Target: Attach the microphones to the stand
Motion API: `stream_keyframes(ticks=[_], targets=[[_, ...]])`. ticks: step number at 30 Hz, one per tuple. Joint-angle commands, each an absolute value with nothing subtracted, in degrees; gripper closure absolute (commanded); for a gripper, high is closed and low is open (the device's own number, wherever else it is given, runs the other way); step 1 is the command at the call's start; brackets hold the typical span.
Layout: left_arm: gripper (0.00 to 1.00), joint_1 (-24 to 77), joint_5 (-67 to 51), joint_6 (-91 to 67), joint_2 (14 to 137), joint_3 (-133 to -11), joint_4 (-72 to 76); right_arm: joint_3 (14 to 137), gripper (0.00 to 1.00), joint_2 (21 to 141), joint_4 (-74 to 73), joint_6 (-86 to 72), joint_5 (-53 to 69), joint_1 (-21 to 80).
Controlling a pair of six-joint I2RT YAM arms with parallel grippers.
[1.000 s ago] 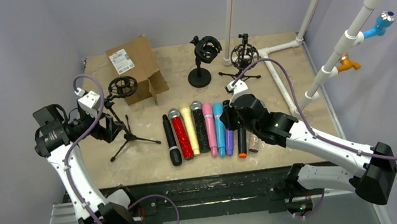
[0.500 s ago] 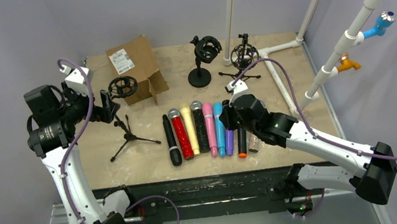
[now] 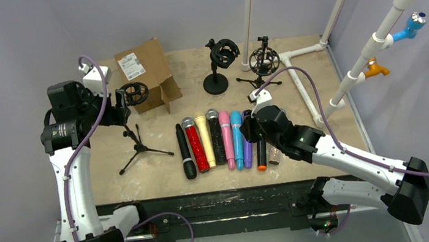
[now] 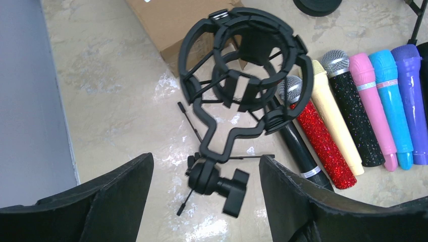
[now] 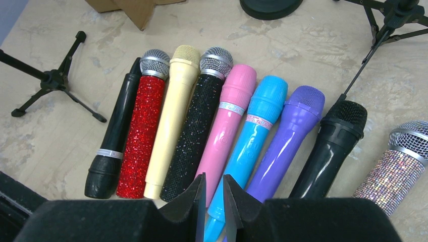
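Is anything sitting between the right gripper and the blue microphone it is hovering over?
Nothing visible. In the right wrist view the right gripper, its jaws almost shut, hangs directly over the lower body of the blue microphone, with only open air between. The pink microphone and the purple microphone lie tight against its sides.

We saw our left gripper (image 4: 204, 199) spread wide around the black ring-shaped shock mount (image 4: 247, 75) on its tripod stand, touching nothing. Behind it sat the brown cardboard box (image 4: 174, 20); to the right, glittery red (image 4: 318, 143), cream (image 4: 335, 123) and pink (image 4: 373, 111) microphones lay side by side.
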State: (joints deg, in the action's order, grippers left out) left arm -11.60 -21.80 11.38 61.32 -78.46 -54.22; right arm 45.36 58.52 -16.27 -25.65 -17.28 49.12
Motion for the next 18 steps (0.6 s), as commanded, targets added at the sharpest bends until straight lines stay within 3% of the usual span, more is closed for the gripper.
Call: stream_keyframes(ticks=[1,6,11,18], targets=[[0.26,-6.5,-14.9,9.1,62.3,-82.0,-52.4,44.5,0.79,57.2,-13.5,-26.5,-18.6,49.4],[0.29,-2.8,-7.5,8.7,63.7,-83.8,-53.4,43.6,0.79,56.7,-13.3,-26.9,-18.6,49.4],[0.39,-2.5,-3.7,8.2,64.3,-84.1,-55.7,42.9,0.79,56.4,-13.2,-27.0,-18.7,49.4],[0.72,-2.2,-8.5,10.0,64.4,-85.6,-57.5,43.4,0.79,56.9,-12.6,-26.9,-18.5,49.4]])
